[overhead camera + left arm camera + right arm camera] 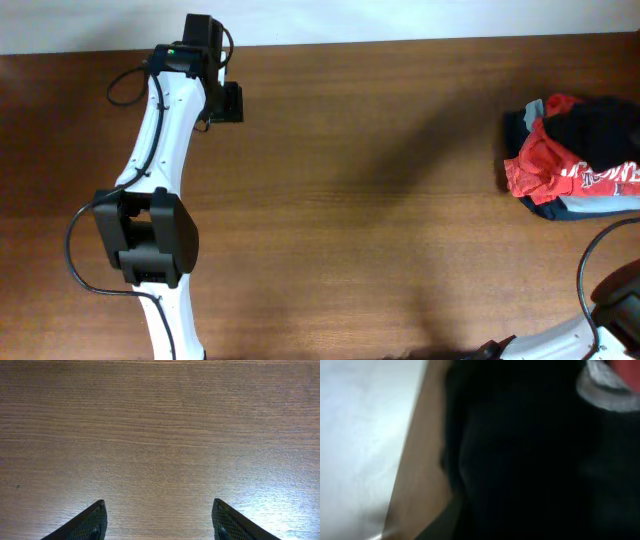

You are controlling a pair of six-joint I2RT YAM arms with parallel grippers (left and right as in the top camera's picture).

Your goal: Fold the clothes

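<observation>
Left pincer (159, 522) spread wide, gripping nothing, both dark ribbed fingers (87, 524) poking in from the bottom edge of the wrist view. Only bare wood grain of the counter (160, 435) between and beyond them. From overhead, placed toward the left end of the counter, close to its back edge, at the tip of the white left arm (160, 150) reaching up from the near side.

Right pincer: cannot tell whether open or closed. Not made out in the blurred right wrist view, filled mostly by a dark mass (520, 460), with a red scrap and a grey band at the upper right corner, and a strip of brown counter edge and a pale area at left. Only part of the right arm (560, 340) visible overhead, at the bottom right corner.

Black T-shirt (600, 125) bunched, not folded, on top of a heap at the right edge of the counter. Touching the crumpled red shirt (545, 165) with white lettering just beside it, over navy and pale blue-grey garments (590, 208). Heap well apart from the left pincer.
</observation>
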